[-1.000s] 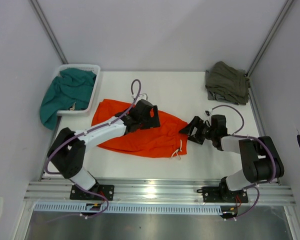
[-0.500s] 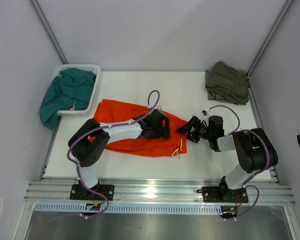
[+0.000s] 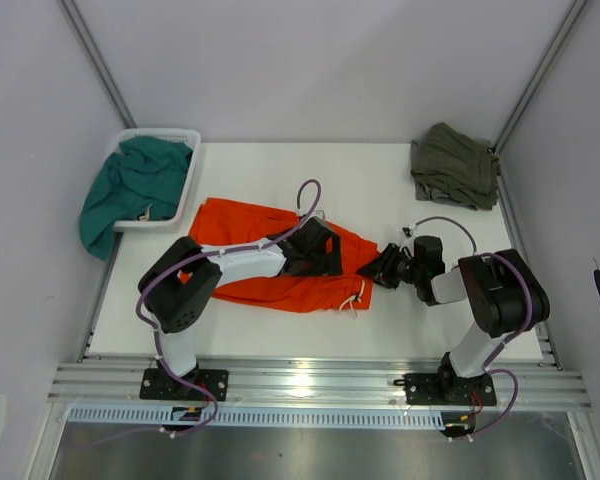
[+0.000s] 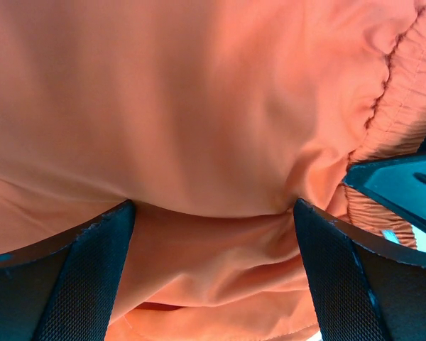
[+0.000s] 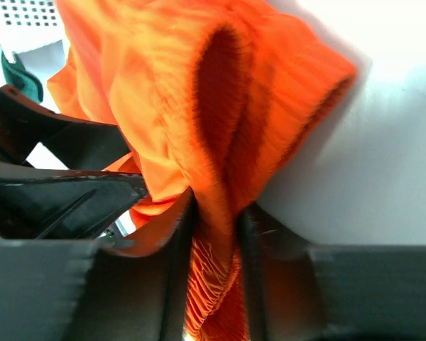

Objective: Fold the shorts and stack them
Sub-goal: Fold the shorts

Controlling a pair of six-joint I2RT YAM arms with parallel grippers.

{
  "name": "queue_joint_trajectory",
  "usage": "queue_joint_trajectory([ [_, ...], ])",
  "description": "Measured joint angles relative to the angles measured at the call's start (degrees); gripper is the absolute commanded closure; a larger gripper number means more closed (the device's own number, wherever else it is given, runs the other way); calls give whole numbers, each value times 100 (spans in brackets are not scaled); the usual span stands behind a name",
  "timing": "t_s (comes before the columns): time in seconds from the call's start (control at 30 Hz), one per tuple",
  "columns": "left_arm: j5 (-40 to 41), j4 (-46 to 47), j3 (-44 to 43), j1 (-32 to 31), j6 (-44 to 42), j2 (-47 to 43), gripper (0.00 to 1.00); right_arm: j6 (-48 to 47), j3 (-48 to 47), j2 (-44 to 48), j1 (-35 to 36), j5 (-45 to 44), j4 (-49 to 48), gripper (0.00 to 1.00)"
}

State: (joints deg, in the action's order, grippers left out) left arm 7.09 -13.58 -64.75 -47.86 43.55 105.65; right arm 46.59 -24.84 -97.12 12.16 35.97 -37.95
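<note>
Check the right gripper point(image 5: 213, 206), clenched on the gathered waistband of the orange shorts point(image 3: 235, 218) right between its jaws, for a full bite. Close the wide-spread left gripper point(image 4: 213, 213) on the cloth bunched just beneath it, then lift evenly.

The left arm point(image 3: 232, 264) covers the middle of the orange shorts point(image 3: 230, 221) from above.
</note>
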Motion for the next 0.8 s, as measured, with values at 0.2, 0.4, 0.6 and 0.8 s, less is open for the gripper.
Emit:
queue_joint_trajectory([
  [0.2, -4, 24, 0, -13, 0, 0, 5, -208, -179, 225, 11, -105, 774, 100],
  [0.4, -33, -17, -46, -28, 0, 0, 3, -1003, -1104, 914, 170, -1025, 3025, 100],
  [0.6, -297, -361, -74, 260, -13, -291, 3, -1670, -1899, 1596, 94, -1921, 4848, 100],
  [0.8, -459, 170, 363, 914, -50, -1427, 4, -2002, -1967, 1982, -131, -2369, 5847, 100],
])
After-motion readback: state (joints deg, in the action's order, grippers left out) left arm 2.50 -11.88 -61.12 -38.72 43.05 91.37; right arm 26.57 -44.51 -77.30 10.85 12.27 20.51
